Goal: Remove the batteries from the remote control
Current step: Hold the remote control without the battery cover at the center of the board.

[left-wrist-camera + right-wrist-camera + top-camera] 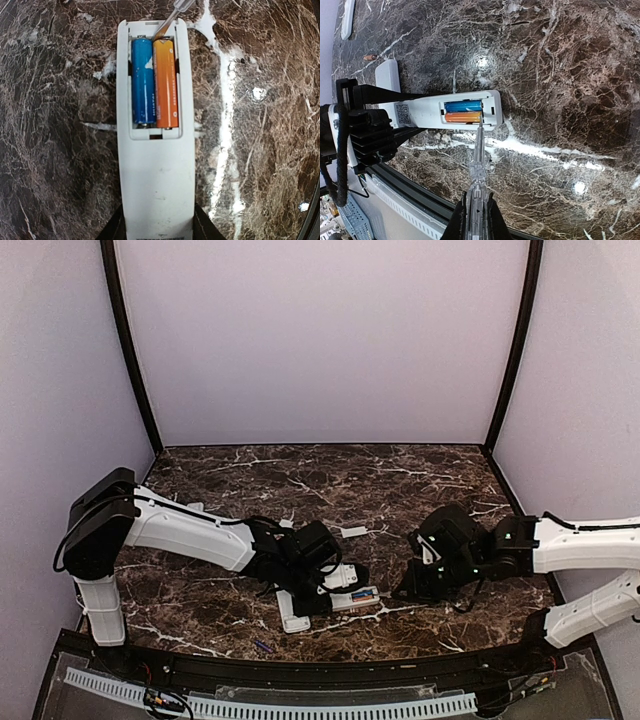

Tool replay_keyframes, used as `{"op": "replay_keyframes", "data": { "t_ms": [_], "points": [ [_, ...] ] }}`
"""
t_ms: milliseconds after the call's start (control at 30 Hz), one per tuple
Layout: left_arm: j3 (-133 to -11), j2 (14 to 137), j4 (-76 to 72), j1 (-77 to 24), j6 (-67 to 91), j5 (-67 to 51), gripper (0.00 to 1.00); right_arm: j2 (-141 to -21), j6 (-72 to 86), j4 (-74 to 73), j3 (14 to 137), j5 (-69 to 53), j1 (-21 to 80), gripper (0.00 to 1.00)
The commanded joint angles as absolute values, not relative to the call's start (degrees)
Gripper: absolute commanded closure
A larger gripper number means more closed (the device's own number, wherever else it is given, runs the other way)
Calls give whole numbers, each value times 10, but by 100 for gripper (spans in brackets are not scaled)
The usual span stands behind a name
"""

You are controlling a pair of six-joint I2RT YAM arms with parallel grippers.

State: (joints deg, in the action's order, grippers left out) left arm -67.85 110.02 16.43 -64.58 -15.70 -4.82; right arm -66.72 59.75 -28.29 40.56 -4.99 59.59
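Observation:
A white remote control (157, 185) lies back up on the marble table with its battery bay open. A blue battery (142, 80) and an orange battery (166, 82) sit side by side in the bay. My left gripper (157, 225) is shut on the remote's lower end. My right gripper (477, 200) is shut on a clear plastic pry tool (478, 165). The tool's tip (167, 22) touches the top end of the orange battery (462, 117). In the top view the remote (355, 598) lies between the two grippers.
A second white remote (292, 612) lies beside the left gripper, and it also shows in the right wrist view (387, 75). A small white cover (353, 532) lies further back. A loose battery (263, 646) rests near the front rail, and another (369, 57) lies on the marble.

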Motion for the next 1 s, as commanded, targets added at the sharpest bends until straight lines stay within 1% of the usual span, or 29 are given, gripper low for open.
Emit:
{"op": "replay_keyframes", "data": {
  "t_ms": [0,267,967],
  "points": [
    [-672,1107,195,-656,-170,-45,69,-646,612,-189,403,-128,608,100],
    [-673,1108,196,-657,-171,-43,69,-631,627,-169,397,-144,608,100],
    [-675,1110,199,-659,-173,-39,70,-607,638,-161,401,-136,608,100]
  ]
}}
